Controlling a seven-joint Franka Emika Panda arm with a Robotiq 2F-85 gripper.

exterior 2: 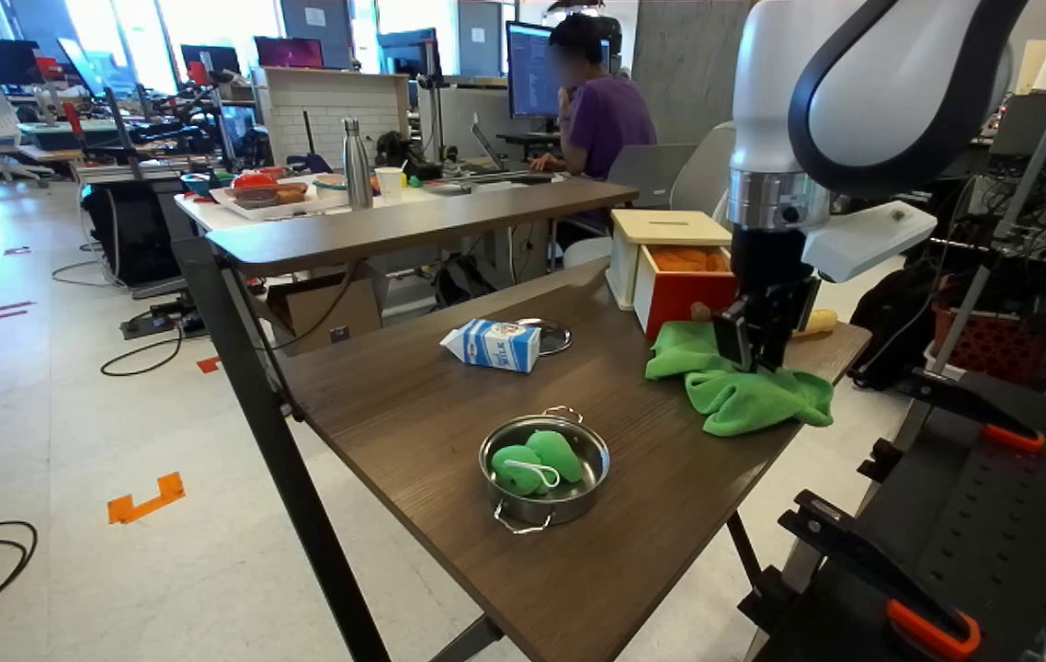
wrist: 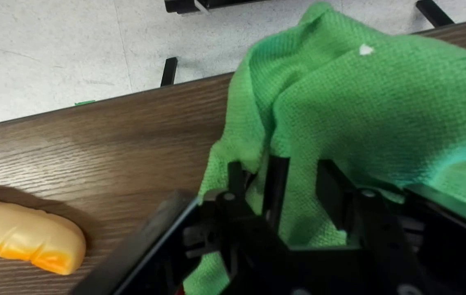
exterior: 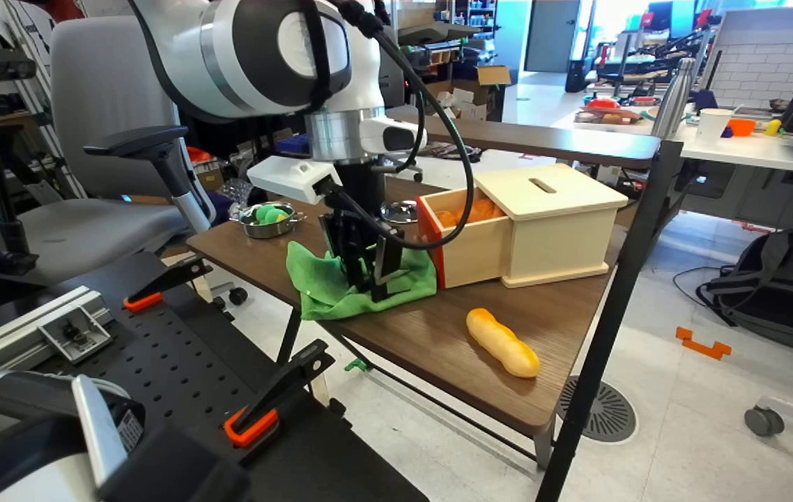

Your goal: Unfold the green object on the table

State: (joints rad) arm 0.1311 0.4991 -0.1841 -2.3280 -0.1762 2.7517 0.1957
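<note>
Pointing down into the green cloth (wrist: 380,114), the fingers (wrist: 335,196) stand partly apart, with cloth showing in the gap between them; whether they have hold of a fold cannot be told. The cloth lies crumpled on the table (exterior: 431,338), raised in several folds, and part of it reaches past the table's edge. Just beside the cloth sits a wooden box (exterior: 557,237) with a slot (exterior: 543,185) in its top. Its drawer (exterior: 473,251) stands open, the red front (exterior 2: 679,299) turned toward the cloth, with something orange (exterior 2: 684,259) inside. Whether cloth and drawer touch is hard to tell. The cloth lies between a yellow loaf (exterior: 502,343), on bare wood near the table's end, and a two-handled metal pot (exterior 2: 567,506). The pot holds rounded green things (exterior 2: 554,452), with a white loop (exterior 2: 532,466) lying over one of them. In an exterior view a milk carton (exterior 2: 497,346) lies on its side just beside a round, shiny lid (exterior 2: 556,336). Above hangs the arm (exterior 2: 771,110), and in an exterior view its black cable (exterior: 470,174) bows down in front of the drawer. Near the table is a black board (exterior: 180,390) with orange-tipped clamps (exterior: 288,383) on it; farther off, a person (exterior 2: 615,115) in purple sits facing a monitor (exterior 2: 534,78).
</note>
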